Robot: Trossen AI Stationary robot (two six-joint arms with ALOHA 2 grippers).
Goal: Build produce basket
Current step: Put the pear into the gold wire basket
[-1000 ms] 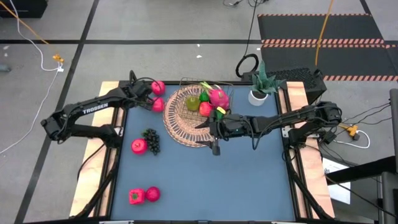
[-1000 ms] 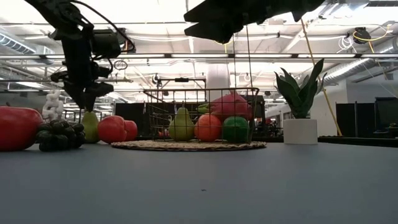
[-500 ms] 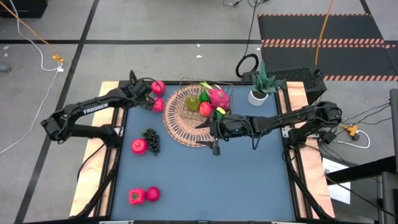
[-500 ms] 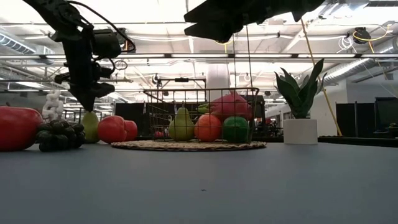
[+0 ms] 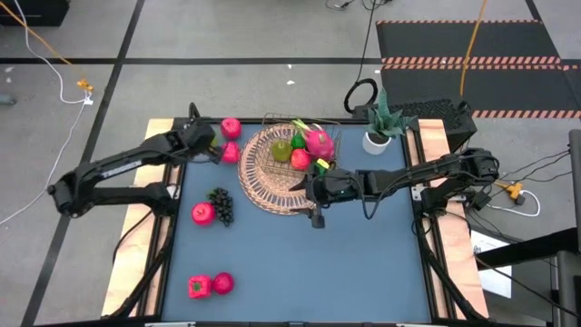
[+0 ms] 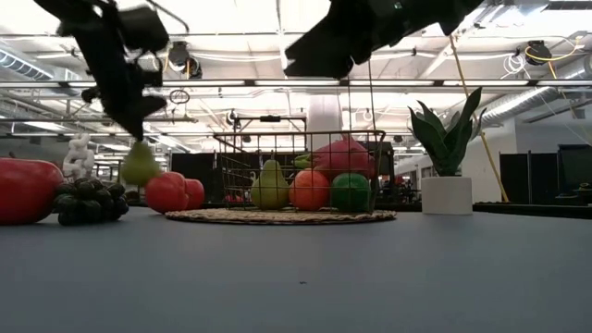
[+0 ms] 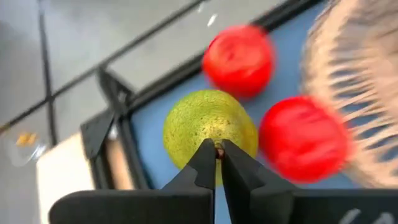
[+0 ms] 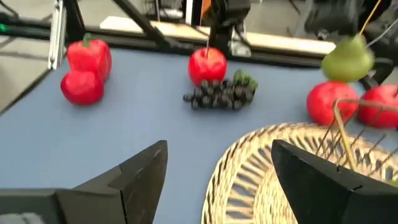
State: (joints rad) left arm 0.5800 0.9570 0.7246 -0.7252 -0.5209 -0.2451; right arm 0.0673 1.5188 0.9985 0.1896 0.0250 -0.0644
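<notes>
A green pear [image 7: 208, 124] hangs from my left gripper [image 7: 217, 155], which is shut on it above the table's far left corner; the low view shows the pear [image 6: 139, 166] off the tabletop. Two red round fruits [image 5: 231, 127] [image 5: 231, 153] lie beside it on the mat. The wicker basket [image 5: 263, 182], with its wire frame, holds a dragon fruit [image 5: 320, 142], a red fruit and green pieces. My right gripper [image 5: 304, 187] hovers open over the basket's near rim [image 8: 267, 168], touching nothing. My left gripper pinches the pear's short stem [image 7: 219, 151], at the top of the fruit, between the tips of its two fingers. The fingers slant down from the table's left side. The pear hangs upright below them, lifted clear of the table.
Dark grapes [image 5: 221, 205] and a red fruit [image 5: 202, 213] lie at the middle left, a red pepper [image 5: 199, 287] and a red round fruit [image 5: 222, 282] near the front left corner. A potted plant [image 5: 377, 134] stands at the far right. The mat's near right part lies bare.
My left gripper has risen and drawn back a little toward the table's left edge. The pear, which stood on the table beside the red fruits, now hangs clear of it below the fingers.
</notes>
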